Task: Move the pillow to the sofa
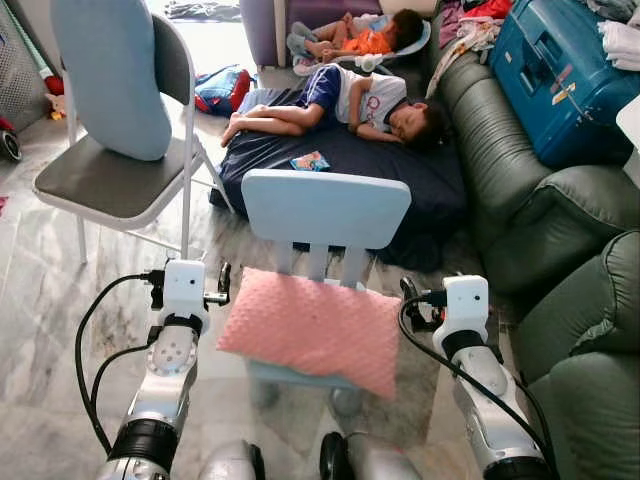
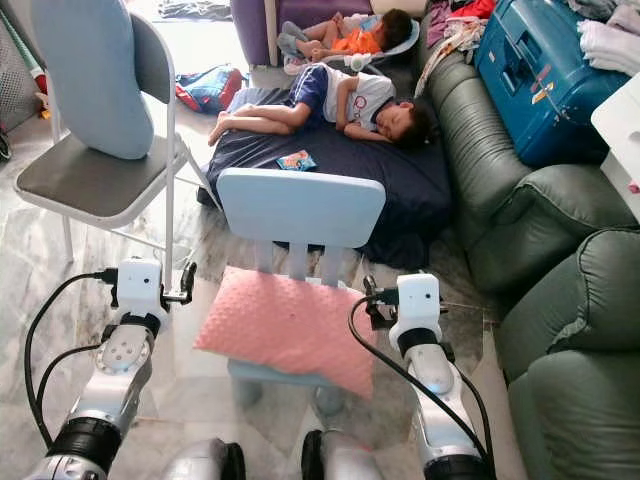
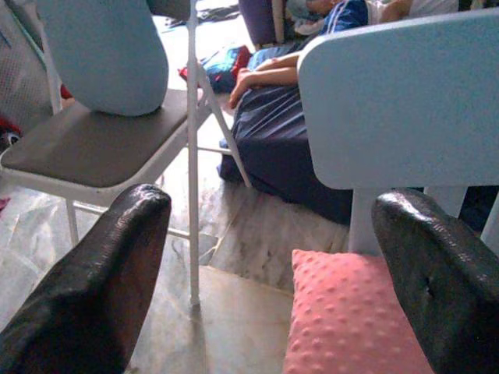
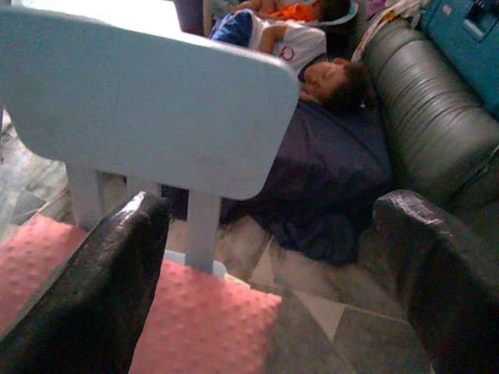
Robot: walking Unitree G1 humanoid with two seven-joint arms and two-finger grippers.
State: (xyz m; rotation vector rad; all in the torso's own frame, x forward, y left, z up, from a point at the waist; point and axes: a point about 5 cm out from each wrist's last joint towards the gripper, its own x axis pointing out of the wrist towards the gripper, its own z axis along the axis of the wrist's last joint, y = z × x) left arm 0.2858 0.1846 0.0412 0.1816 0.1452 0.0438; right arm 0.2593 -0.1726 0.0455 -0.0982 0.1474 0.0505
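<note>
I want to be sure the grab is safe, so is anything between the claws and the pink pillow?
Nothing visible stands between them. The pink pillow lies on the seat of the small blue chair, with the left claw open at its left edge and the right claw open at its right edge. The chair's backrest rises just behind the pillow.

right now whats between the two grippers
The pink pillow lies between the left gripper and the right gripper, resting on the small light blue chair, as the left eye view shows. Both grippers are open.
</note>
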